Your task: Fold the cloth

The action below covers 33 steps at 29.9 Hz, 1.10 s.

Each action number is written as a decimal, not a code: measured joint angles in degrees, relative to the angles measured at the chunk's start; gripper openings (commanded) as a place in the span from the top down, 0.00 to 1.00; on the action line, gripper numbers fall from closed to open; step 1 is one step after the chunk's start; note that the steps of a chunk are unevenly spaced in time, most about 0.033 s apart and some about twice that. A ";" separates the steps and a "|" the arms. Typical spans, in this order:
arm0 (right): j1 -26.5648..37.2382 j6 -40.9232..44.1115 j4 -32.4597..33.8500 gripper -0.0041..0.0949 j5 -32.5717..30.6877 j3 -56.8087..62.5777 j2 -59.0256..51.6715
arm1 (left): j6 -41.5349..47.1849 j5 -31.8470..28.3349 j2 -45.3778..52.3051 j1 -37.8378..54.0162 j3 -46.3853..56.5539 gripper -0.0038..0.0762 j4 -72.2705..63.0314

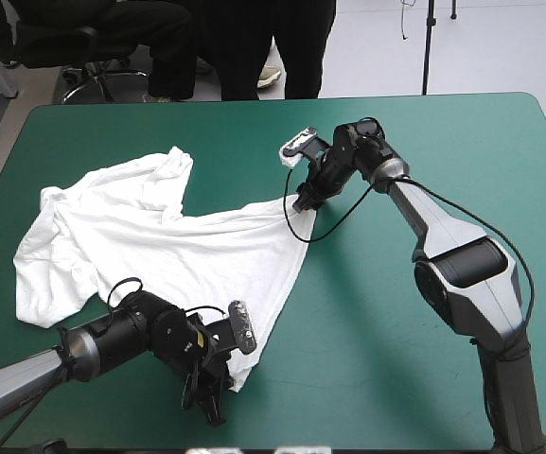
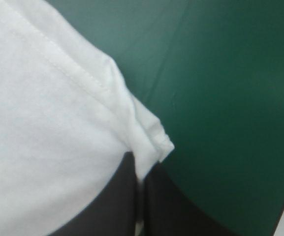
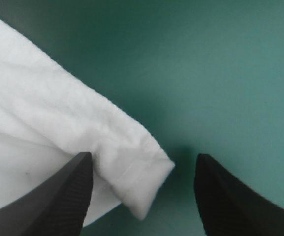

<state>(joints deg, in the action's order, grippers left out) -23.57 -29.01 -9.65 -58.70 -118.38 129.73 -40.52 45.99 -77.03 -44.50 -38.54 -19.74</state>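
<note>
White short-sleeved T-shirt lies spread on teal-green counter. My left tool pinches a hem corner; right tool spread astride another. Next, I judge: close right, lift both.

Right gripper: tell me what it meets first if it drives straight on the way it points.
Probably the T-shirt: its hemmed corner lies between the right gripper's open fingers. Past it only the teal-green cover shows; depth is unclear, so the fingertips may reach the cover too.

Bare teal-green cover at right, T-shirt (spread flat) filling the left
</note>
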 measured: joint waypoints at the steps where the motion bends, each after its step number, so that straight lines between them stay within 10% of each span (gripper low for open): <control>1: 0.00 -0.07 -0.12 0.38 0.00 0.00 0.63 | 0.04 0.00 0.00 0.00 0.00 0.97 0.00; 7: 0.00 -0.26 -0.99 0.54 0.01 -0.88 2.12 | 0.66 0.30 -0.11 0.00 0.00 0.97 -0.14; 14: 0.09 -0.85 -3.54 0.96 -0.24 -1.20 2.55 | 0.10 0.98 -0.11 0.00 0.00 0.97 -0.64; 33: 0.03 1.57 -6.18 0.98 -5.27 -0.46 -5.94 | 13.32 8.05 -0.82 0.00 -10.82 0.97 4.46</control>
<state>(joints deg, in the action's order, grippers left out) -23.54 -27.44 -15.83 -63.96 -118.84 123.79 -27.20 54.03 -77.85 -44.50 -49.36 -15.28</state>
